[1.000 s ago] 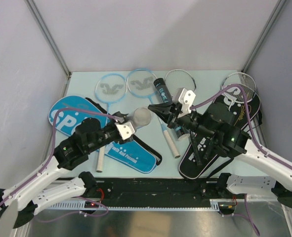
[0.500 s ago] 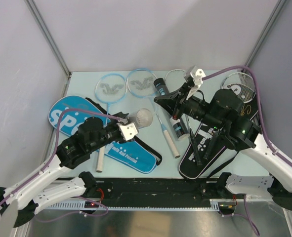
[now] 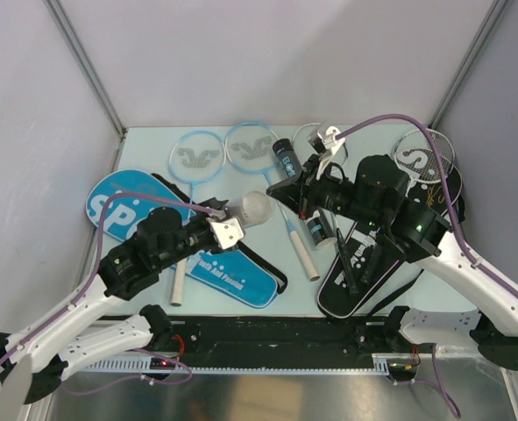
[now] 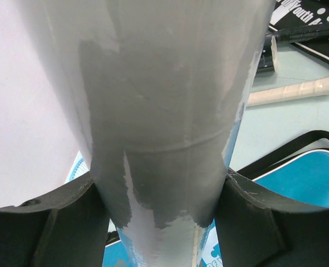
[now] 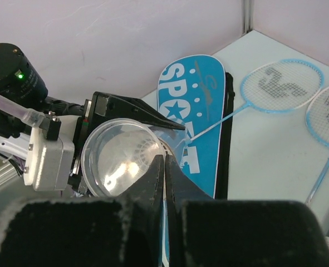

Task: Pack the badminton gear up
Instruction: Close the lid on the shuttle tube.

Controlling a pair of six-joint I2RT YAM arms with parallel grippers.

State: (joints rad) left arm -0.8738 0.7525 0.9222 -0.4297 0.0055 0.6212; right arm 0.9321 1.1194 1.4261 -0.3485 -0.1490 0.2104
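Observation:
My left gripper (image 3: 230, 228) is shut on a white translucent tube (image 3: 256, 209) and holds it above the blue "SPORT" cover (image 3: 125, 207). The tube's closed end faces my right gripper. The tube fills the left wrist view (image 4: 164, 111), clamped between both fingers (image 4: 58, 222). My right gripper (image 3: 274, 189) is shut, and its tips (image 5: 165, 162) are at the rim of the tube end (image 5: 119, 161). No shuttlecock shows inside the tube. I see nothing between the right jaws.
Two light-blue rackets (image 3: 195, 156) (image 3: 248, 146) lie at the back, with white grips (image 3: 302, 254) toward the front. Two black tubes (image 3: 286, 158) (image 3: 316, 230) lie mid-table. A silver racket (image 3: 423, 151) and a black cover (image 3: 372, 263) lie under the right arm.
My right wrist lifted and turned away from the tube, then came back down with its tips at the tube end. The left gripper has kept the tube almost still.

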